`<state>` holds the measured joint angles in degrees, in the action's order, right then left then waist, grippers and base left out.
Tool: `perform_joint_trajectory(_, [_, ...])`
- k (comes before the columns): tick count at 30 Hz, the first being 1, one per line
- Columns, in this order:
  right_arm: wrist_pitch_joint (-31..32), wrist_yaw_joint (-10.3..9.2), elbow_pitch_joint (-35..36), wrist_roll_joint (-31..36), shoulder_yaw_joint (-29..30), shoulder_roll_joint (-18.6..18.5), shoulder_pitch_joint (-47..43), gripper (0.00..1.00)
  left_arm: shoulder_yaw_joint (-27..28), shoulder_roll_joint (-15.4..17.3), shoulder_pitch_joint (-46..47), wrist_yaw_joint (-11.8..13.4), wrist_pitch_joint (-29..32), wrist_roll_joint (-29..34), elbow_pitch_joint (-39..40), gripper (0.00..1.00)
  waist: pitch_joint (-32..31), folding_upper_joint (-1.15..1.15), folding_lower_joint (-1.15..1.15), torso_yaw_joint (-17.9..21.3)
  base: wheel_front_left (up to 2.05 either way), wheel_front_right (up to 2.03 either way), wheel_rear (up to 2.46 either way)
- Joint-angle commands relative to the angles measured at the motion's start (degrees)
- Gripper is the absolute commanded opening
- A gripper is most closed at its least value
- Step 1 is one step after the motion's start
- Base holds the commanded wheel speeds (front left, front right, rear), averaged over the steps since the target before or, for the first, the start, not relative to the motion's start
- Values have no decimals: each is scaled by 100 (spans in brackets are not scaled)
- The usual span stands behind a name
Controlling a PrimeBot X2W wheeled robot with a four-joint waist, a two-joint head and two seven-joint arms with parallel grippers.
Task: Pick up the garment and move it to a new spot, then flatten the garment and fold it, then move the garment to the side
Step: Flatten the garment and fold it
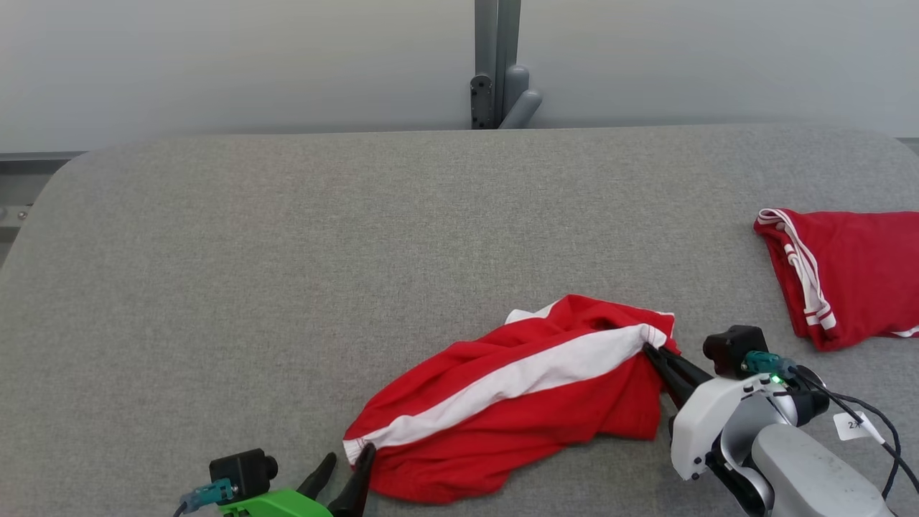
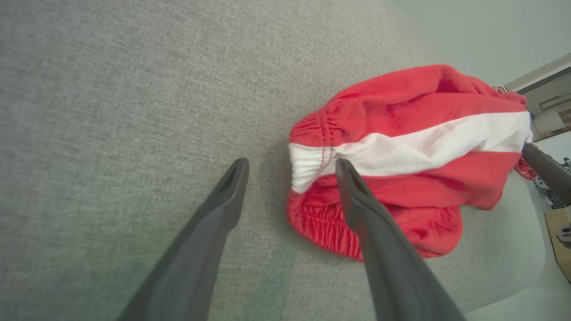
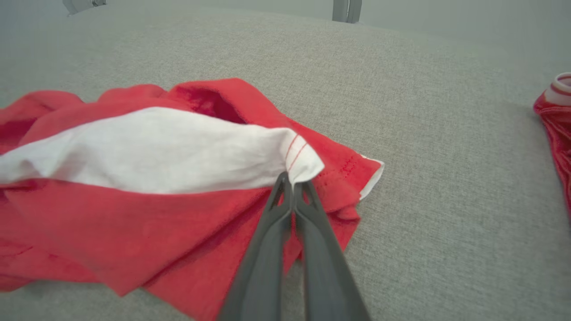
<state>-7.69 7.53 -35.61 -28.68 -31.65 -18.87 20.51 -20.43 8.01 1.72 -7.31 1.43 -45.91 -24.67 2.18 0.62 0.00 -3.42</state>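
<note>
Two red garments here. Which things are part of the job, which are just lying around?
Job: crumpled red garment; right gripper, shut on its white stripe's end; left gripper, open at its other end.
Lying about: second red garment, far right; grey post at the back.

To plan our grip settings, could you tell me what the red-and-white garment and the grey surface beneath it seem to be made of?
Garment: probably a soft jersey-like knit, matte; it slumps in loose folds, with stitched hems. Surface: seemingly woven upholstery fabric, matte, showing a fine flecked weave.
</note>
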Motion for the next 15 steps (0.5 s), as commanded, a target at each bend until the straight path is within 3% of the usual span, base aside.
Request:
perform_joint_trajectory(1, [-54,-8,-20,-62,-25,-33,90,0,-23,34,77,-29,-21,-41,-40,100,-10,-62,0,7,0,0,0])
perform_joint_trajectory(10, [-161,-9,-85,-193,-201,-78,108,0,-224,132,163,-29,-55,-299,-147,99,-54,-62,0,72,0,0,0])
perform_joint_trajectory(11, [-168,-8,-86,-201,-221,-79,102,0,-247,141,162,-29,-68,-311,-159,89,-57,-62,0,83,0,0,0])
perform_joint_trajectory(12, [-178,-9,-83,-211,-241,-83,96,0,-267,144,170,-29,-90,-319,-172,84,-62,-62,0,95,0,0,0])
perform_joint_trajectory(14, [-199,-8,-72,-246,-275,-96,87,0,-295,154,199,-29,-125,-384,-191,85,-71,-62,0,121,0,0,0])
perform_joint_trajectory(15, [-206,-8,-69,-262,-289,-107,77,0,-317,166,216,-29,-144,-408,-197,71,-77,-62,0,133,0,0,0])
